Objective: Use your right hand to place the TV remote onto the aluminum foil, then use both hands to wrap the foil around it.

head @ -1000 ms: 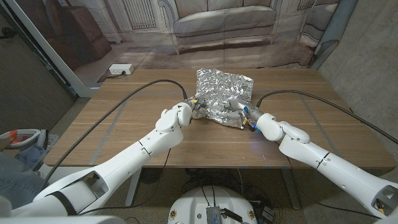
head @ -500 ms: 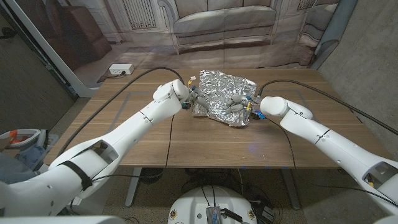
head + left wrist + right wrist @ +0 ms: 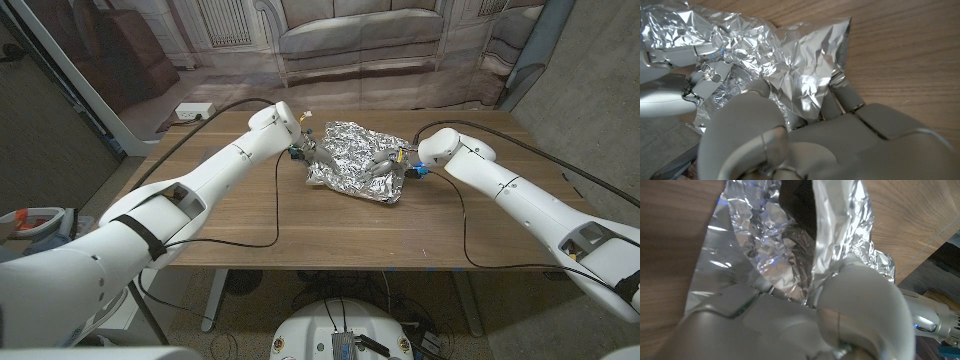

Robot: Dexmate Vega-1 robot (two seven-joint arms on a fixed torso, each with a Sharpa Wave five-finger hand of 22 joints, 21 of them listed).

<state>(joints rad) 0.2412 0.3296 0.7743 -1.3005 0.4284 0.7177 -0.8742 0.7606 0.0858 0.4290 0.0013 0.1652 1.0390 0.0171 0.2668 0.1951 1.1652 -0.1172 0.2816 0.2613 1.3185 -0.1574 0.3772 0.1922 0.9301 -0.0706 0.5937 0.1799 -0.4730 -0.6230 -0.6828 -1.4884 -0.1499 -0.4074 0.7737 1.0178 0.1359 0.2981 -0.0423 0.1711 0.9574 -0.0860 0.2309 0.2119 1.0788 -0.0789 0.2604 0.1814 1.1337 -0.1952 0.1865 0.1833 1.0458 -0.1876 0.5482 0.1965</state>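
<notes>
Both hands are at the aluminum foil now, one crumpled sheet sitting toward the far middle of the wooden desk; the left hand is at the foil's left edge, and the left wrist view shows its fingers tucked beneath a raised flap with the thumb on top, so it is pinching that flap, presumably to fold it inward; the right hand is at the right edge, and from its wrist camera the foil stands up over the hand in a curled wall, gripped so the sheet can be drawn over the middle; a dark shape sits inside that fold, likely the TV remote, though it is too hidden to be sure; in the head view the remote is buried under the bundle; count it up: one foil sheet, two hands, four black cables trailing across the desk; the wrap looks well under way, not yet closed.
</notes>
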